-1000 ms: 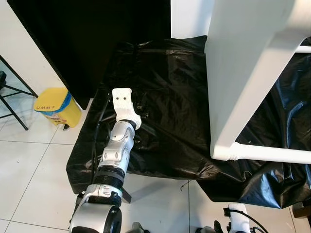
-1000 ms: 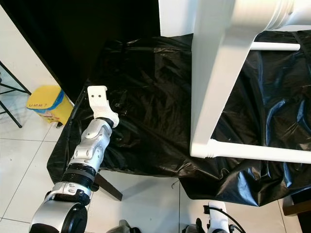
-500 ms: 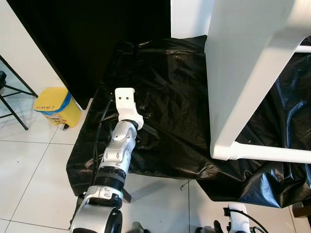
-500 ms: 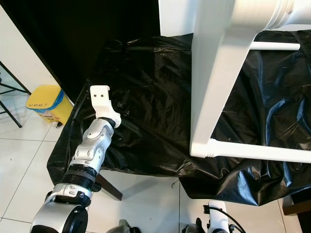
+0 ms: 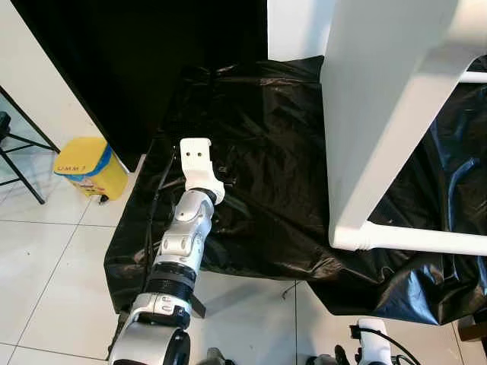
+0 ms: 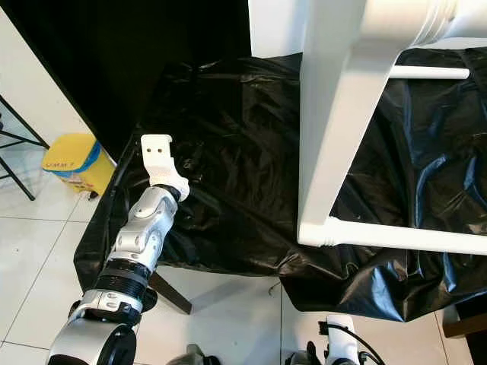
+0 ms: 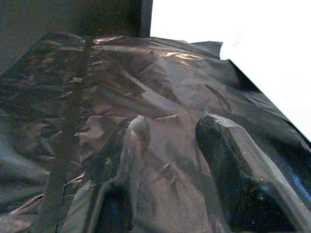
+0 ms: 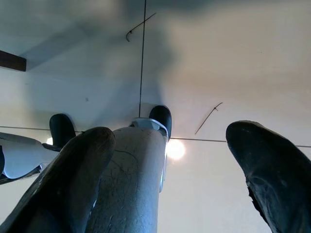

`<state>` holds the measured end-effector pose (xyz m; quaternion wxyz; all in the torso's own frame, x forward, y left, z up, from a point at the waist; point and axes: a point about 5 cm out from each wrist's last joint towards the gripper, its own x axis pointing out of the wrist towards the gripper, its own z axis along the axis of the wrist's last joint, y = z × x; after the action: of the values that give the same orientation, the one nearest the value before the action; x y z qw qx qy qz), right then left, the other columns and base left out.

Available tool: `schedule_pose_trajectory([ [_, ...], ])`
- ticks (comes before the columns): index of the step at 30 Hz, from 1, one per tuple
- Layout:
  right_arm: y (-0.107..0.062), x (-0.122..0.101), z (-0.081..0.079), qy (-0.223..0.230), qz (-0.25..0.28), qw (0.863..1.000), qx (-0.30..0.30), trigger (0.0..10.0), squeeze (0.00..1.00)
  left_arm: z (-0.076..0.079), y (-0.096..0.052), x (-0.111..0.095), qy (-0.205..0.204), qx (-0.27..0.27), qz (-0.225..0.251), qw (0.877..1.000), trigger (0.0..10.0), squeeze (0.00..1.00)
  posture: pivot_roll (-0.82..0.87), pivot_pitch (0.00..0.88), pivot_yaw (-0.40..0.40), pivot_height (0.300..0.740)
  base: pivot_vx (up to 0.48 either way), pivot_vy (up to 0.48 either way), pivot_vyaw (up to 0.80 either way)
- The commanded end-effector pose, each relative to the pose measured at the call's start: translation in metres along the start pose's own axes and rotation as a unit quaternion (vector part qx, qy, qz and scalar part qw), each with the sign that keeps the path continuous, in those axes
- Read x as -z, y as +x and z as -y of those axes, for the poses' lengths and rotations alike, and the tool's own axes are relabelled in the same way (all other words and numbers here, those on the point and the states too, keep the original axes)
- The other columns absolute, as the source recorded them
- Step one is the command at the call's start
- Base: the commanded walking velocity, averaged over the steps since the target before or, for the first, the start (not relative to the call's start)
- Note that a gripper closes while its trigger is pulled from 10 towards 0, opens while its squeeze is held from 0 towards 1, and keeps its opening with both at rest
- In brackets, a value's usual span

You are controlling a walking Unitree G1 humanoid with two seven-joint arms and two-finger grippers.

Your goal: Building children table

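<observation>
A white children's table frame stands on black plastic sheeting (image 5: 259, 129): a broad white tabletop stands on its edge, with round white legs sticking out to the right. My left arm (image 5: 186, 228) reaches out over the sheeting's left part, well left of the tabletop. In the left wrist view my left gripper (image 7: 172, 128) hovers just above the crinkled plastic, open, with nothing between its fingers (image 7: 228, 160). My right gripper (image 8: 170, 160) hangs low over the tiled floor, open and holding nothing.
A yellow bin (image 5: 87, 166) sits on the white tiles to the left, beside thin black stand legs (image 5: 19, 152). A dark backdrop (image 5: 137, 61) rises behind the sheeting. A dark wooden leg (image 6: 171, 293) shows under the sheeting's front edge.
My left arm has crept slightly to the right over the sheeting in the first half second, then held still. The white frame has not moved.
</observation>
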<state>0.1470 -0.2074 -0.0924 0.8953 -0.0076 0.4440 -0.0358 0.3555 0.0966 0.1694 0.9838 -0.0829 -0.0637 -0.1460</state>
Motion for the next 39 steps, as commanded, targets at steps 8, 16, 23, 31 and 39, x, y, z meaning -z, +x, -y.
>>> schedule_pose_trajectory([
  [8,-0.0052,0.0216,-0.0058,0.0,-0.042,0.999,-0.011,10.0,0.0,-0.0002,-0.0037,0.0035,-0.001,0.027,-0.012,1.0,10.0,0.0,-0.09,0.065,0.085,0.74,0.0,0.0,0.0],
  [16,-0.0055,0.0225,-0.0061,0.001,-0.043,0.999,-0.011,10.0,0.0,0.0,-0.0041,0.0041,-0.001,0.027,-0.015,1.0,10.0,0.0,-0.09,0.067,0.086,0.74,0.0,0.0,0.0],
  [23,-0.0058,0.0233,-0.006,0.001,-0.044,0.999,-0.011,10.0,0.0,0.0002,-0.0045,0.0045,-0.002,0.027,-0.017,0.999,10.0,0.0,-0.09,0.069,0.087,0.74,0.0,0.0,0.0],
  [31,-0.0059,0.0237,-0.0061,0.002,-0.045,0.999,-0.011,10.0,0.0,-0.0002,-0.0046,0.0045,-0.003,0.026,-0.018,0.999,10.0,0.0,-0.09,0.071,0.085,0.74,0.0,0.0,0.0],
  [39,-0.006,0.024,-0.0065,0.002,-0.046,0.999,-0.011,10.0,0.0,-0.0011,-0.0053,0.0046,-0.005,0.024,-0.02,1.0,10.0,0.0,-0.09,0.074,0.085,0.74,-0.03,0.0,0.0],
])
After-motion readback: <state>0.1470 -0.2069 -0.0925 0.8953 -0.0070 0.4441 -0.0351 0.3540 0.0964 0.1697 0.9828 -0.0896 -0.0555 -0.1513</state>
